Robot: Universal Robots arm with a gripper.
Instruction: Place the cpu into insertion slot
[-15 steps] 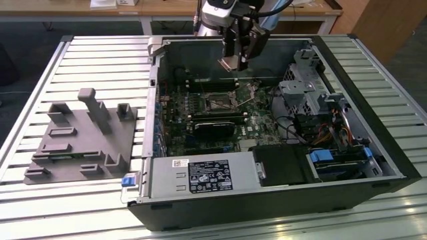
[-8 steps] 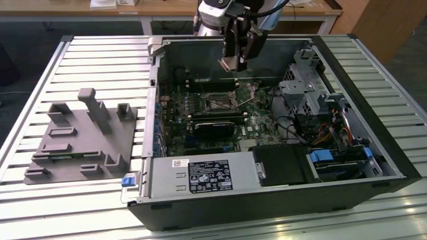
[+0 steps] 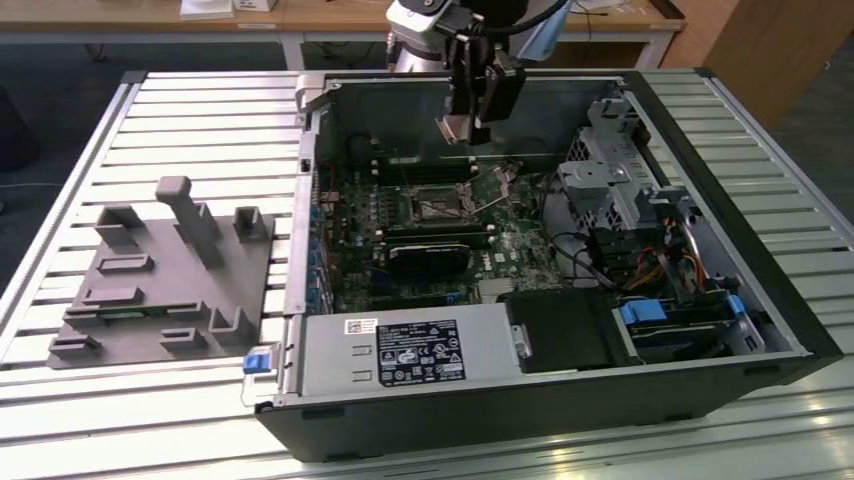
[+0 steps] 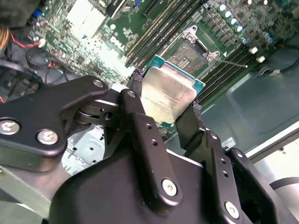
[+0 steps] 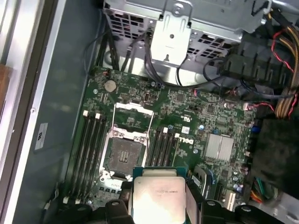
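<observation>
The gripper (image 4: 166,93) is clamped on two opposite edges of the cpu (image 4: 170,91), high above the open insertion slot (image 5: 125,156) near the computer case's (image 3: 467,430) far wall; placing it well likely demands squaring its corners and keeping it level.

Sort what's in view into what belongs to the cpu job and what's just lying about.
Job in hand:
cpu, held in the gripper above the board
slot, with nothing in it

Lying about:
grey fixture at the exterior view's left
power supply
memory slots
drive cage
cables
</observation>
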